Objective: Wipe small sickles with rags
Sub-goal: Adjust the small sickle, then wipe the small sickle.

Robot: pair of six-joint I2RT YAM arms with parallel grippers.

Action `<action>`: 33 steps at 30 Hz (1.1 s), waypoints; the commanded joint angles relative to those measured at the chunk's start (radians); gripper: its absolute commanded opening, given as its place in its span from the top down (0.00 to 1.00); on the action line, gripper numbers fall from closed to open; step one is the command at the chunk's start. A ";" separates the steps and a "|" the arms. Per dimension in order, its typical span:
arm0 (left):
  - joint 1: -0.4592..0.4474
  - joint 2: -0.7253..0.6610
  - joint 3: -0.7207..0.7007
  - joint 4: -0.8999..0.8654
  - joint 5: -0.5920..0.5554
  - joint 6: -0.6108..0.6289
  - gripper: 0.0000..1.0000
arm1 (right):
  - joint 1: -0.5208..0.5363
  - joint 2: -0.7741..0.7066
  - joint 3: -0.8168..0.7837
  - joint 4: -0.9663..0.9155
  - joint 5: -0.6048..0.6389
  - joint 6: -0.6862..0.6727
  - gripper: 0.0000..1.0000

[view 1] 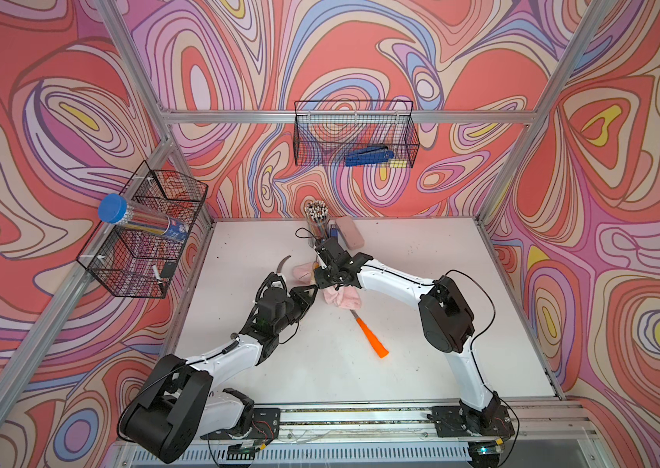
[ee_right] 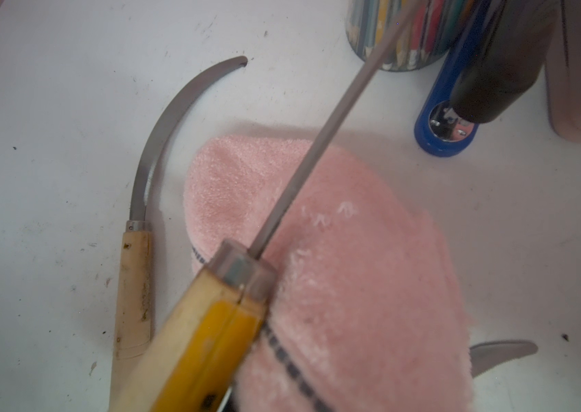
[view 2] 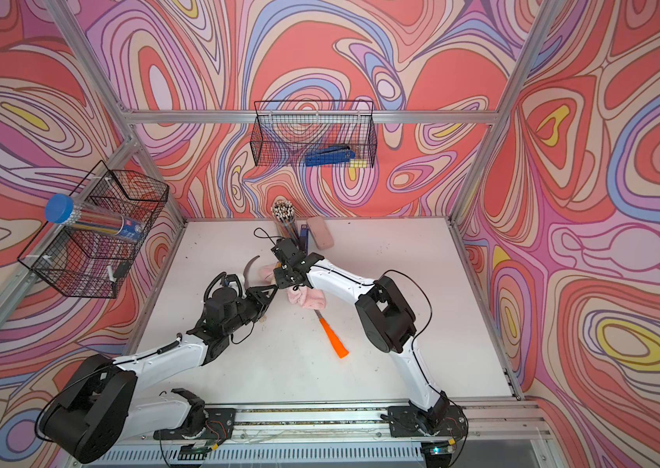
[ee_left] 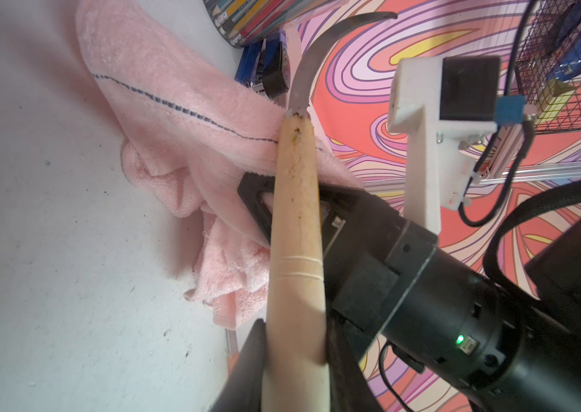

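Top view: left arm (view 1: 235, 352) bent, tool (view 1: 313, 289) gripping sickle (view 1: 313, 278).

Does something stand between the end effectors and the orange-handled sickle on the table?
Partly. The pink rag covers part of the blade of the orange-handled sickle. The handle lies bare on the table, and nothing visible blocks the way to it.

Orange-handled sickle (view 1: 370, 338) on white table (view 1: 410, 344), blade under pink rag (view 1: 345, 300).

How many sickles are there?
3. One wooden sickle is in the left gripper; another wooden sickle lies beside the rag; the orange sickle lies partly under it.
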 commanded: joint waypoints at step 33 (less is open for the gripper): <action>0.287 -0.234 0.015 -0.077 0.372 0.031 1.00 | 0.092 -0.336 -0.324 0.171 0.038 0.153 1.00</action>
